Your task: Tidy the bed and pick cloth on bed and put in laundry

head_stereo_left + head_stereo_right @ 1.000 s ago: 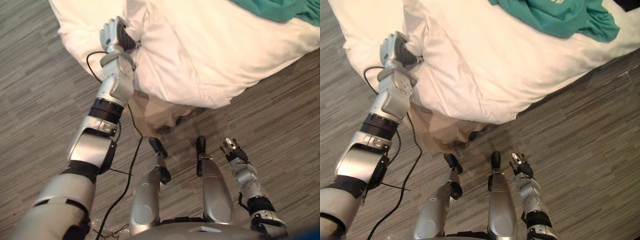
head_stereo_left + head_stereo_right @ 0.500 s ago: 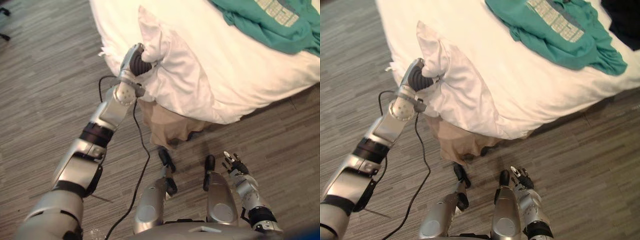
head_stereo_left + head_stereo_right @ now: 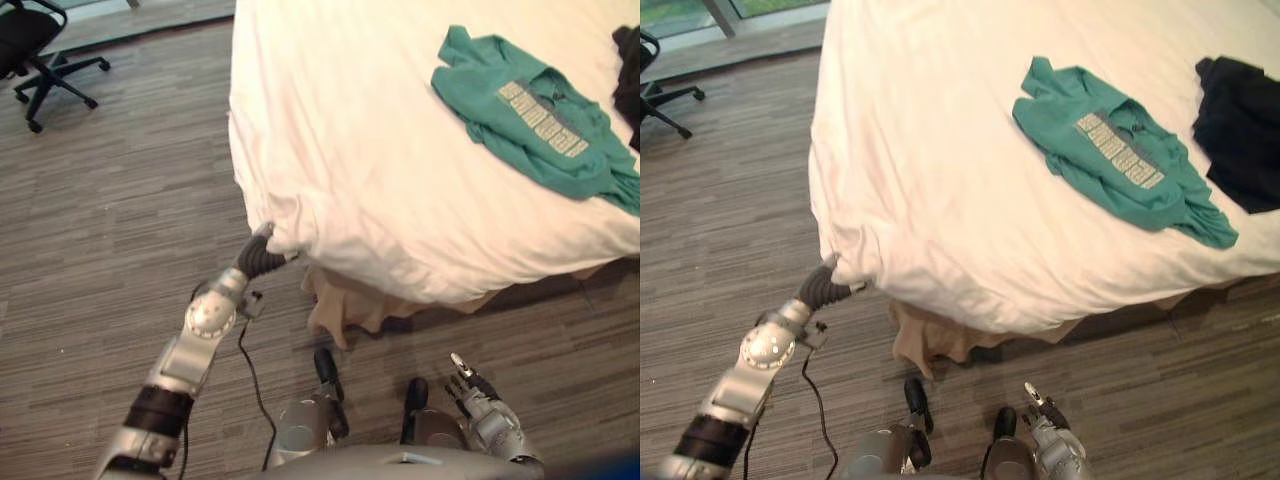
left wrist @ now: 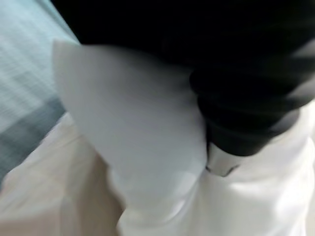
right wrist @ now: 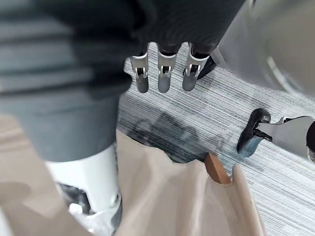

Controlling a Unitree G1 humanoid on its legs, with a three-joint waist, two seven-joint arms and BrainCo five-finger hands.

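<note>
Two hands: your left hand [image 3: 262, 257] meets a corner of the white sheet [image 3: 370, 190], the cloth between its fingers. Your right hand [image 3: 471, 386] hangs released, lower right.

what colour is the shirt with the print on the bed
Teal green, with a pale print. The shirt shows best in the right eye view.

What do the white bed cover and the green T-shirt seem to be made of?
The white bed cover: soft matte woven cloth, probably cotton; it puckers and drapes over the edge. The green T-shirt: thin matte knit, likely cotton jersey; it lies limp in soft folds.
</note>
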